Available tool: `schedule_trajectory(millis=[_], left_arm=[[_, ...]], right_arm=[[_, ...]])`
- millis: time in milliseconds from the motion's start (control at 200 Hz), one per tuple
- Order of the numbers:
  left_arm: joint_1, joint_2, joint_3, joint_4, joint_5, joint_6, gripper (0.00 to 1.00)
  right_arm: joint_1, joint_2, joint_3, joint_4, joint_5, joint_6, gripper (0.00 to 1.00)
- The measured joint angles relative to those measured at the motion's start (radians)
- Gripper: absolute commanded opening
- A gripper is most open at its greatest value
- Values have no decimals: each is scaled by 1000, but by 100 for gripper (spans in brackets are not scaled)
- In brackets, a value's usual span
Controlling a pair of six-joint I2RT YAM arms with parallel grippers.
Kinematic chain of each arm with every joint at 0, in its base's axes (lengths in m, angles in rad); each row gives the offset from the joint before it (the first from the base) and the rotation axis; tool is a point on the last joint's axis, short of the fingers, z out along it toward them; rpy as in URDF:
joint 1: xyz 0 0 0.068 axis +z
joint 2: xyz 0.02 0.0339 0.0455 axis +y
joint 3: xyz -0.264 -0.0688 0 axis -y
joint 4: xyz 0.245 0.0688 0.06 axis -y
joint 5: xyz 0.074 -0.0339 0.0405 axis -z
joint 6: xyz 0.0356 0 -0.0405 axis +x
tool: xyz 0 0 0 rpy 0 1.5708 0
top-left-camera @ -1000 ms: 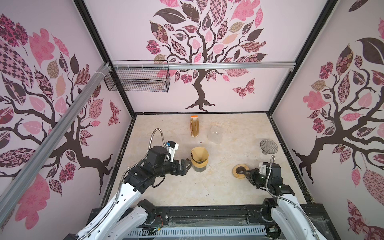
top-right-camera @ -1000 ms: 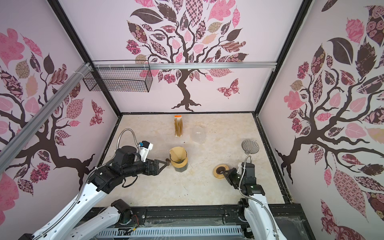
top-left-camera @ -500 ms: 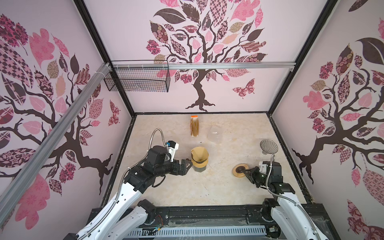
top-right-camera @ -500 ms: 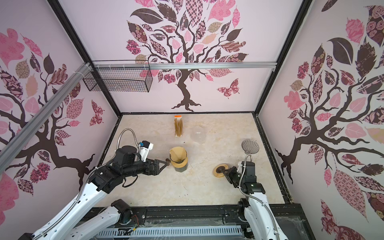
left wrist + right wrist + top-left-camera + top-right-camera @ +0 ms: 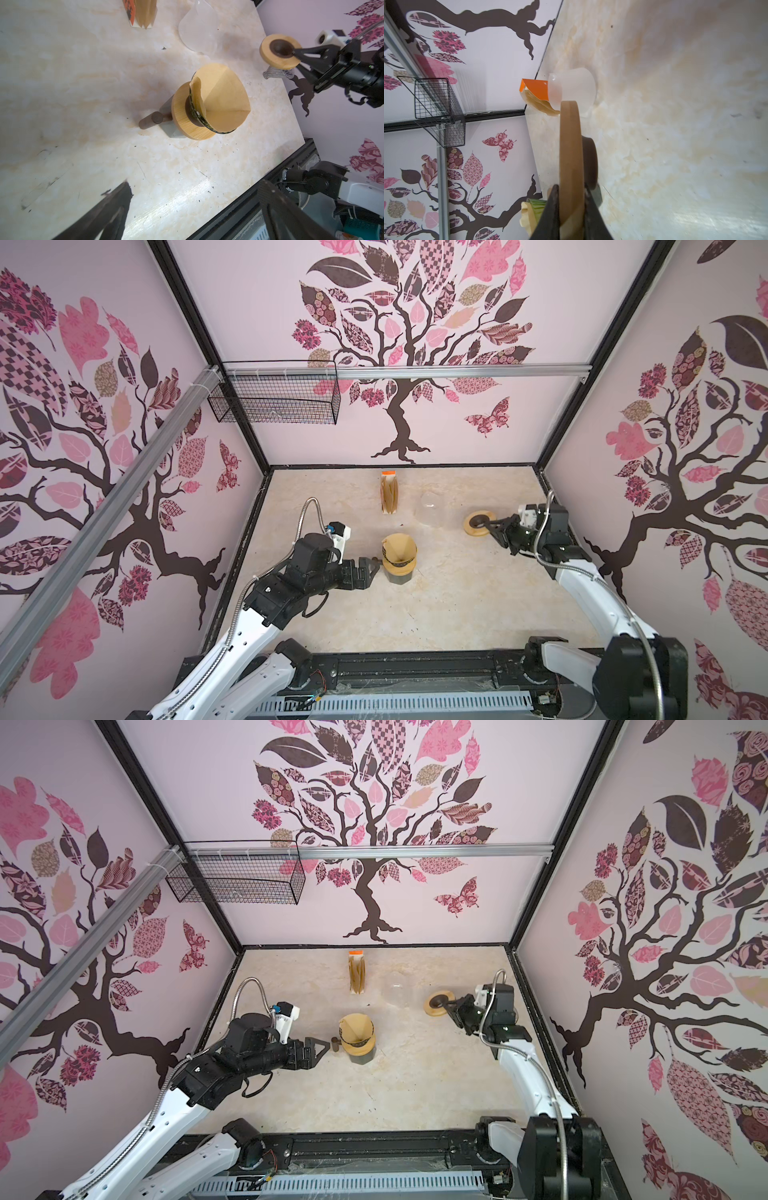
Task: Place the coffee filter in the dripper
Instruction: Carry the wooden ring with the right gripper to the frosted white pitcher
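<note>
Marble-look table [image 5: 457, 614] first: left gripper [image 5: 372, 566] gapes wide beside the dripper [image 5: 400, 569], brown coffee filter [image 5: 400, 548] already sitting in its cone. Right gripper [image 5: 485, 526] pinches a wooden disc [image 5: 471, 531]; print on the orange filter pack [image 5: 389, 498] is unreadable.

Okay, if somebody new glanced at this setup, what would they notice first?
Probably the brown paper coffee filter standing open in the dripper at mid-table, with the open left gripper just beside it. Next, the right gripper on the right side, shut on the edge of a wooden disc with a dark centre.
</note>
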Motion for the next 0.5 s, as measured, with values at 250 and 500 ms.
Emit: schedule_trajectory(millis=[250,500], left_arm=[[5,124,263,-58,11,-22,98],[9,224,341,-108,15,-22,98]], right_arm=[[79,364,299,190,-66,10,0],[150,621,483,304,-137,42,0]])
